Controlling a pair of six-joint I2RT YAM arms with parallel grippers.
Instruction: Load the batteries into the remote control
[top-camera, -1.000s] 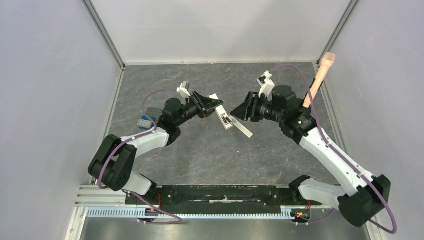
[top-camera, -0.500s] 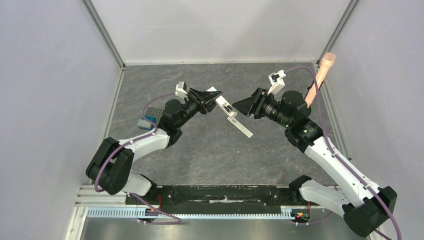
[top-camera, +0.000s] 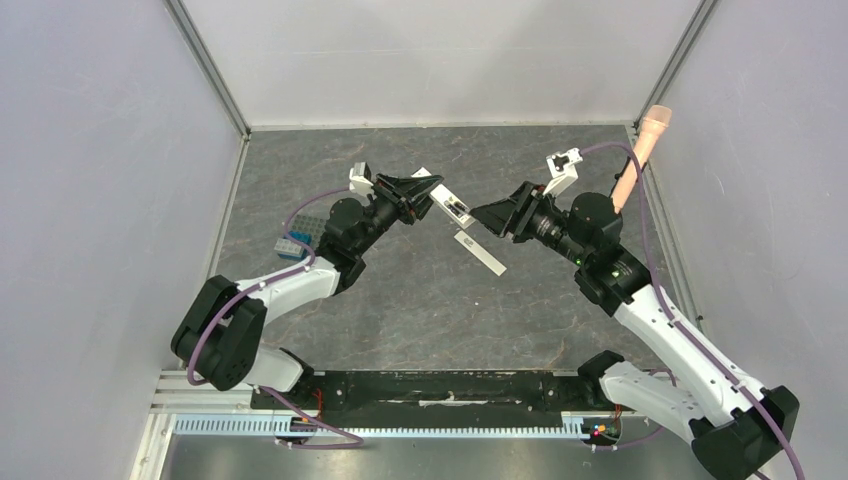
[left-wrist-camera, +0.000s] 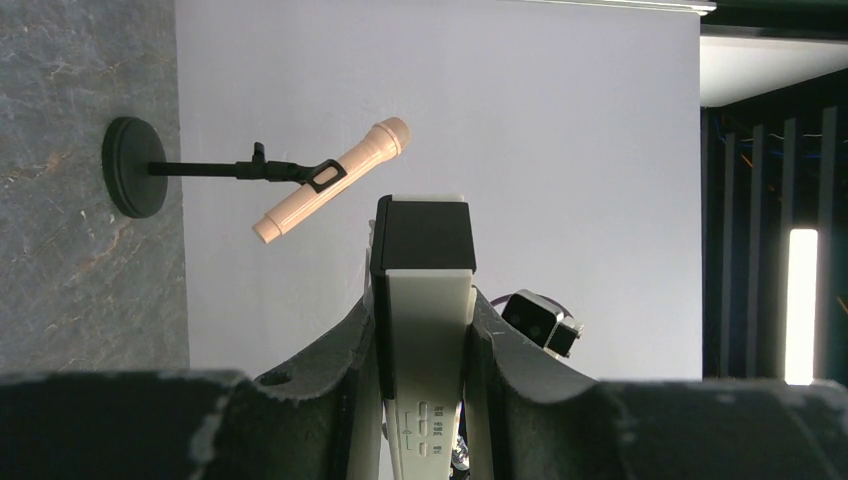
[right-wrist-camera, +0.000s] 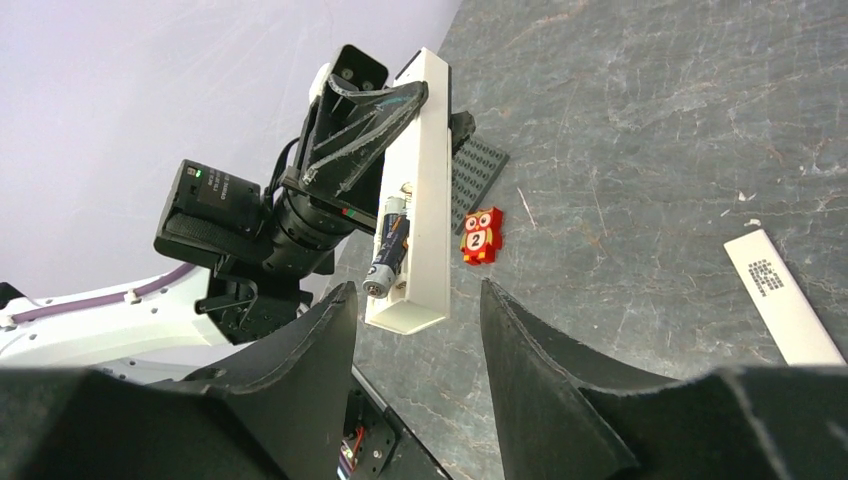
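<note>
Whereas a second ago the remote overlapped the loose cover in the top view, it now sits higher, toward upper centre, apart from it.

- Remote (top-camera: 446, 208): held off the worktop (top-camera: 400, 300), tilted, with the open compartment facing the right arm.
- Left end effector (top-camera: 428, 198): clenched on the remote's long edges, as the left wrist view confirms.
- Battery (right-wrist-camera: 387, 250): one is only partly in the compartment, its end sticking out. No second lies in line above it.
- Right end effector (top-camera: 484, 216): released and empty, just right of the remote. Its arm has swung toward the right edge of the frame over the last second.
- Cover (top-camera: 480, 252): white strip flat on the worktop below the remote, untouched.
- Owl toy (right-wrist-camera: 482, 235) and plate (right-wrist-camera: 478, 177): on the worktop behind the remote, not involved.
- Microphone (top-camera: 640, 148): upper right, well apart.

Judgement: the empty right fingers and the battery's protruding end suggest an insertion is not finished yet. Seating the battery and refitting the cover appear to be left.
</note>
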